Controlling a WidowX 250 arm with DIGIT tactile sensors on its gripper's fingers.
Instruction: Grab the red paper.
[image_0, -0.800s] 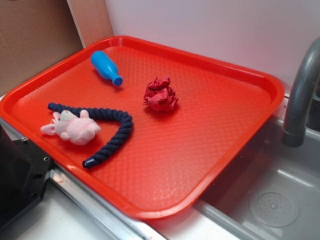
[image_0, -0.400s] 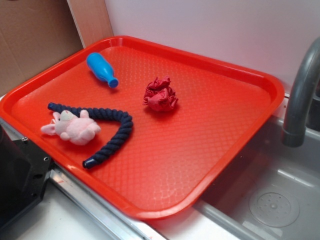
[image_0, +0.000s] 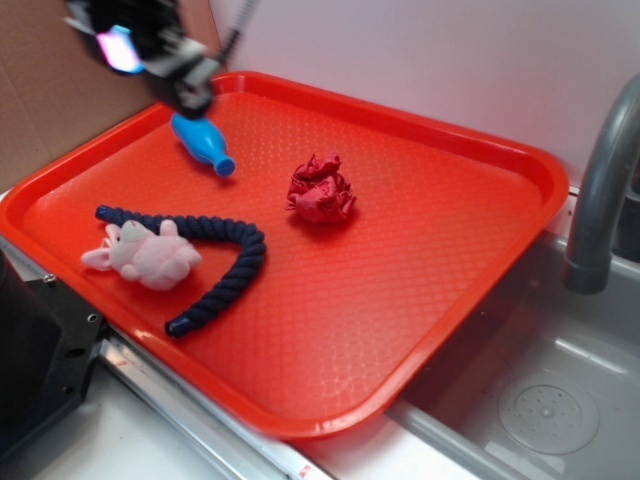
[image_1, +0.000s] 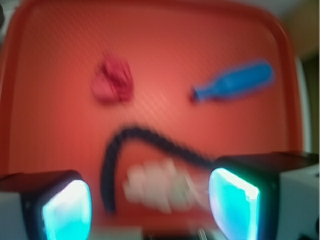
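Note:
The red paper is a crumpled crimson ball lying near the middle of the orange-red tray. My gripper hovers, blurred, over the tray's far left corner, just above the blue bottle and well apart from the paper. The wrist view is blurred: the red paper lies upper left, far ahead of my gripper. Its cyan-lit pads stand wide apart and open, with nothing held between them.
A dark blue rope curves round a pink plush toy at the tray's left front. A grey faucet and sink lie to the right. Cardboard stands behind on the left and a black object in front.
My gripper has come into the exterior view at the top left, above the blue bottle. The bottle shifted slightly to the left. The red paper has not moved.

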